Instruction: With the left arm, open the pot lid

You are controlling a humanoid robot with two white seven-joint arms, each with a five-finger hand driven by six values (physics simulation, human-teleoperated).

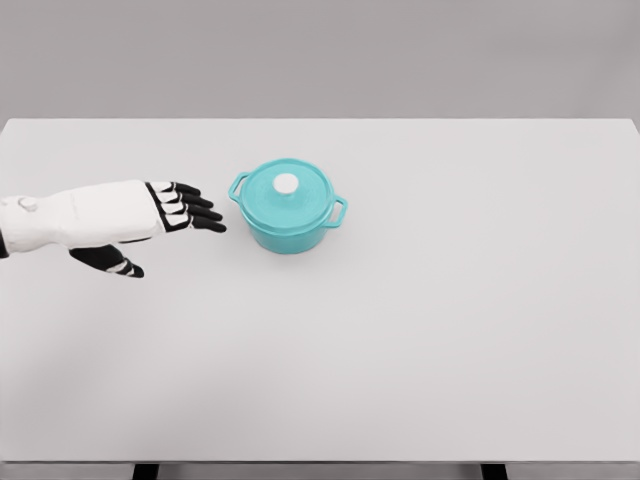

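**Left hand short of the pot, lid still seated**

We saw the teal pot (289, 215) standing upright on the white table (450, 330), a little left of centre and toward the far half of the top. Its lid (288, 195) sat flush on the rim, with the small white knob (286, 183) at its middle. The pot's two side handles pointed to roughly ten and four o'clock.

Our left hand (150, 220) lay at nine o'clock from the pot, near it but apart, palm down. Its fingers (195, 212) were stretched out and loosely spread toward the pot, holding nothing, with the thumb (118, 262) hanging below. The right arm was not in view.

We judged the grasp not yet begun. The knob was small and smooth (a poor target for five thick fingers), so a low approach from the side could strike the near handle or the pot wall and shove the pot across the slick top. A pinch closed off-centre could slip off the knob, or lift the lid tilted so that it caught on the rim and dragged the pot along.
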